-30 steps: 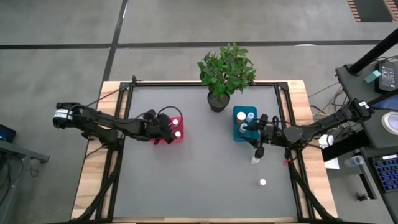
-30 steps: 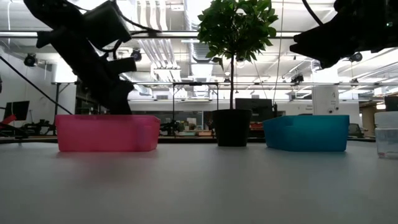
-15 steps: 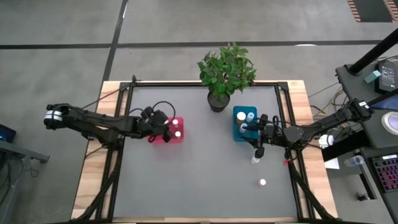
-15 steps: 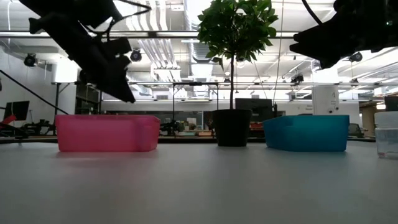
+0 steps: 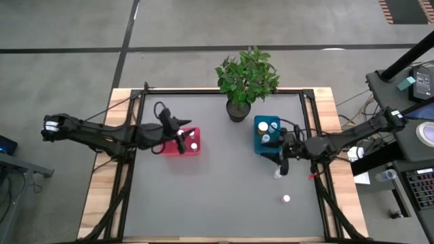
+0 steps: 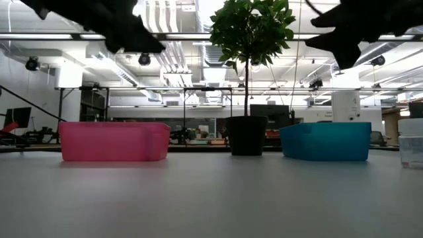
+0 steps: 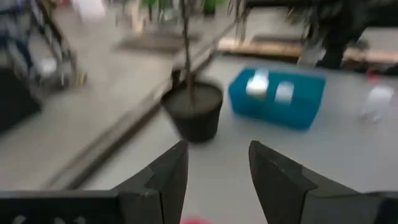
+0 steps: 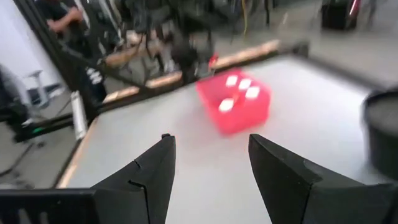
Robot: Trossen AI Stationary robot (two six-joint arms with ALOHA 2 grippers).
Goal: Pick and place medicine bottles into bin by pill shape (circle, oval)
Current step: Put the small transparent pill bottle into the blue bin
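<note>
The red bin [image 5: 184,144] holds white-capped medicine bottles [image 5: 193,139]; four caps [image 8: 239,88] show in the right wrist view. The teal bin [image 5: 266,136] holds more bottles [image 7: 268,89]. Two bottles stand loose on the table near the right side, one [image 5: 278,175] just in front of the teal bin and one [image 5: 286,199] nearer the front edge. My left gripper [image 7: 216,149] hovers open and empty above the red bin's back right part. My right gripper [image 8: 210,140] hangs open and empty just in front of the teal bin [image 5: 285,148].
A dark pot [image 5: 237,110] with a green plant [image 5: 247,73] stands at the table's far edge between the two bins. The grey table top [image 5: 217,196] stretches toward the near edge. A black frame [image 5: 129,183] runs along the table's sides.
My left gripper has risen clear of the red bin, moved a little toward the table's far edge and tipped up from pointing down to nearly level. My right gripper has risen slightly and rolled about its own axis. The bins and bottles have stayed put.
</note>
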